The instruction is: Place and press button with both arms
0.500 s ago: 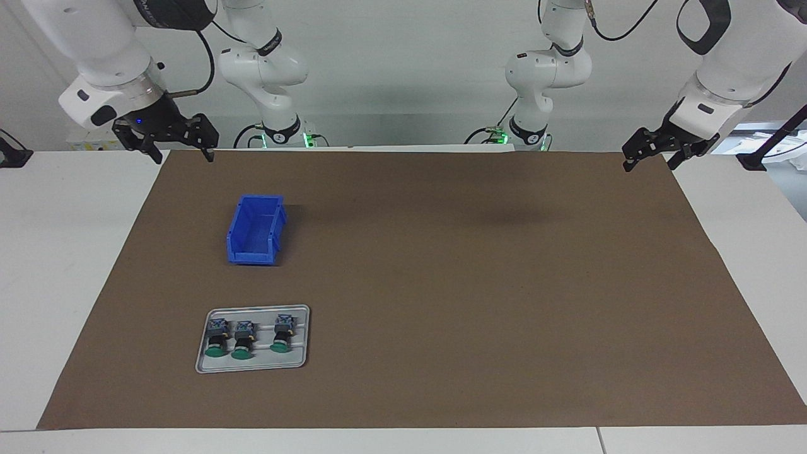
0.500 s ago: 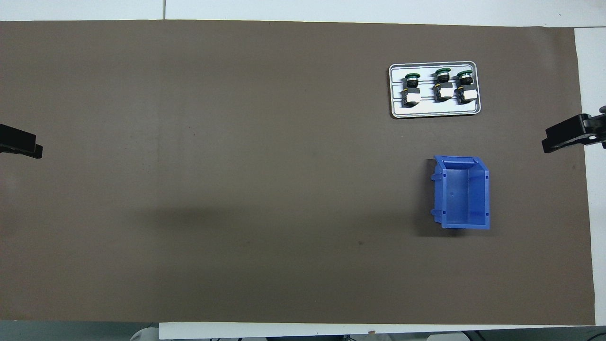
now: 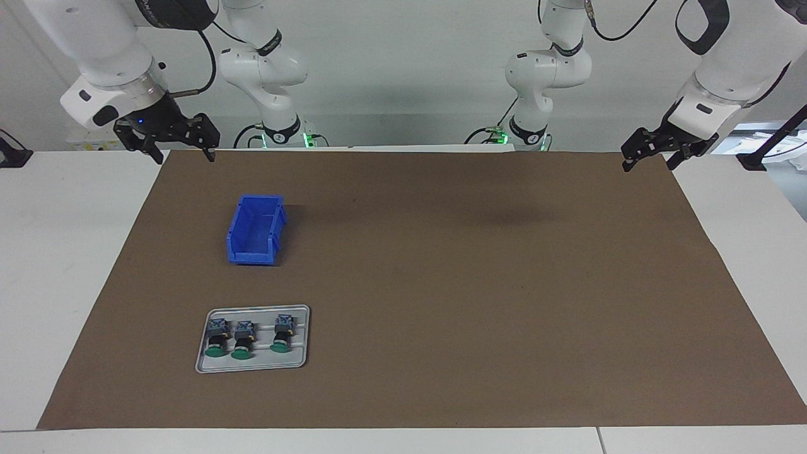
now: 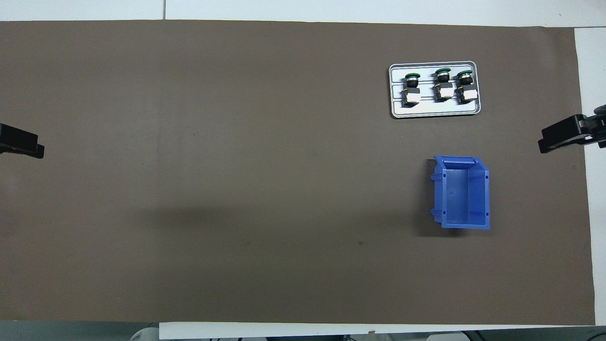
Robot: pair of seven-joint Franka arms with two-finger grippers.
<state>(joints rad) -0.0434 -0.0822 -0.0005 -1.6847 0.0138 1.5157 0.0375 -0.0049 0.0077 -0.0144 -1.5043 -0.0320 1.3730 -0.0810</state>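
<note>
A: How do the jaws stand?

B: Both sets are spread wide and hold nothing. The right gripper (image 3: 178, 150) hangs near the middle of the brown mat's (image 3: 441, 284) short edge at the right arm's end of the desk (image 3: 57, 252). The left gripper (image 3: 649, 157) hangs near the middle of the short edge at the left arm's end.

A: And the buttons?

B: Three of them lie on their sides in a grey tray (image 3: 252, 365), green caps pointing away from the robots. The tray sits toward the right arm's end. A blue bin (image 3: 255, 230) sits nearer to the robots than the tray, apart from it, and looks empty.

A: So nothing is picked yet. What would make a good first grab?

B: I'd send the right arm, since the tray is at its end. The single button (image 3: 281, 334) stands clear of the close pair (image 3: 228, 338), so the jaws have room. Come straight down and close across the black body, not the cap.
</note>
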